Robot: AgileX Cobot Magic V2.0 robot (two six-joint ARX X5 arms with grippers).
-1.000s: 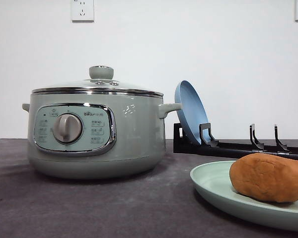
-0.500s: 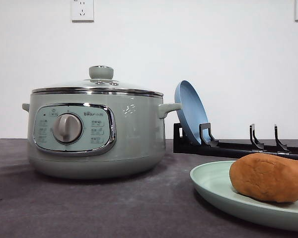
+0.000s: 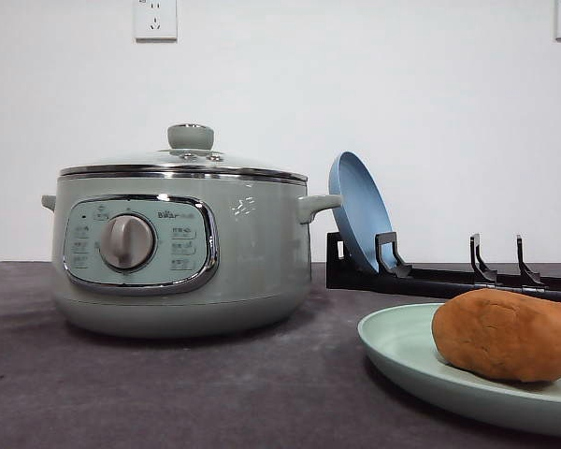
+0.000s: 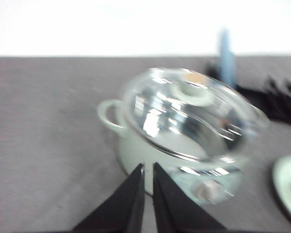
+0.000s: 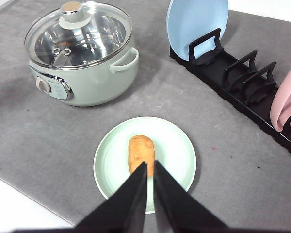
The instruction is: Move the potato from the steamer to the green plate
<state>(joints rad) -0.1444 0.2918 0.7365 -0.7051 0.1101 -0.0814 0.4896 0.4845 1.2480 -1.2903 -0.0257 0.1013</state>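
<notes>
The orange-brown potato [image 3: 507,334] [image 5: 141,154] lies on the pale green plate [image 3: 402,354] [image 5: 174,150], right of the steamer. The sage-green steamer [image 3: 178,248] [image 5: 94,77] [image 4: 136,150] stands on the grey table with its glass lid on. High above the plate, my right gripper [image 5: 150,171] is shut and holds nothing. My left gripper [image 4: 148,171] hangs in front of the steamer, its black fingers [image 4: 132,194] closed together and empty. The left wrist view is blurred.
A black dish rack [image 3: 449,276] [image 5: 242,82] stands behind the plate, holding an upright blue plate [image 3: 358,210] [image 5: 196,19]. A pink plate [image 5: 287,94] leans at the rack's far end. The table's near edge [image 5: 19,187] runs close to the green plate.
</notes>
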